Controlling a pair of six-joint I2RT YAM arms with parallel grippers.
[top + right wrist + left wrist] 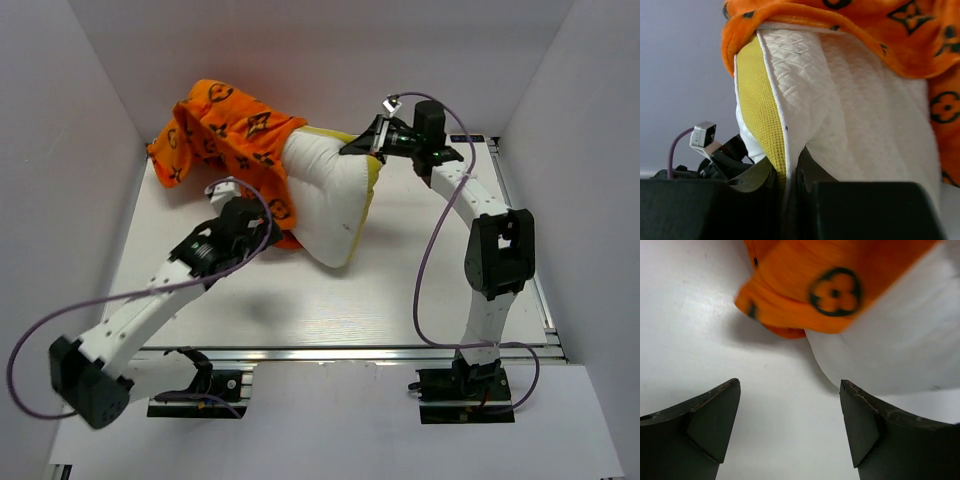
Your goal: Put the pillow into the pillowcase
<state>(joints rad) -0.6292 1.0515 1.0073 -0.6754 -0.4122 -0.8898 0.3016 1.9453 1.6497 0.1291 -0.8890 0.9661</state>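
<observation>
A white quilted pillow (335, 200) with a yellow mesh side band (760, 100) lies mid-table, its far left end inside an orange pillowcase (225, 125) with dark flower marks. My right gripper (368, 140) is shut on the pillow's upper right corner, pinching the yellow band and white edge (787, 170). My left gripper (262, 228) hangs open well above the table by the pillowcase's lower hem (790, 305), with bare table between its fingers (715, 420). The pillow's white belly (900, 350) bulges out beside the right finger.
White walls close in the table (400, 300) on the left, back and right. An aluminium rail (350, 352) runs along the near edge. A purple cable (430, 250) loops off the right arm, and another trails from the left arm.
</observation>
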